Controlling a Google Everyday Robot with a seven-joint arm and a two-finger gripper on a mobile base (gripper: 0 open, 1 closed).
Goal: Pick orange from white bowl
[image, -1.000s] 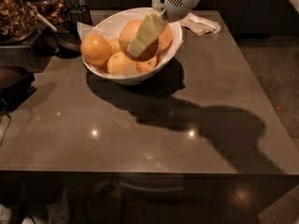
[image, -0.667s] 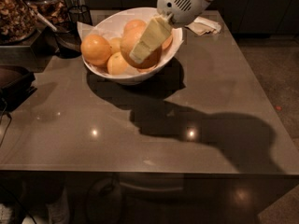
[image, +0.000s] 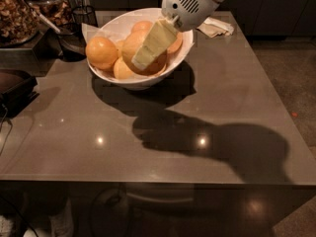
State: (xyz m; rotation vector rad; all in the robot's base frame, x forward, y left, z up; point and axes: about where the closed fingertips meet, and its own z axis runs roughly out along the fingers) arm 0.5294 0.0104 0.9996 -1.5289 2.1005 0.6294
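Note:
The white bowl [image: 106, 33] stands at the back of the table and holds several oranges. My gripper [image: 148, 48] reaches down over it from the upper right. One pale finger [image: 153, 43] lies across the front of the middle orange [image: 136, 46]; the other finger is hidden behind the fruit. The gripper looks shut on this orange, which is held up above the others in the bowl. Another orange [image: 101, 52] rests at the bowl's left side.
The bowl sits on a brown table [image: 163, 132]. A crumpled napkin [image: 215, 27] lies behind the bowl to the right. At the left edge are dark pans [image: 15, 85] and containers of food [image: 19, 16]. The arm's shadow falls across the table's middle.
The gripper has shifted slightly with the middle orange. The bowl and the other oranges have stayed where they were.

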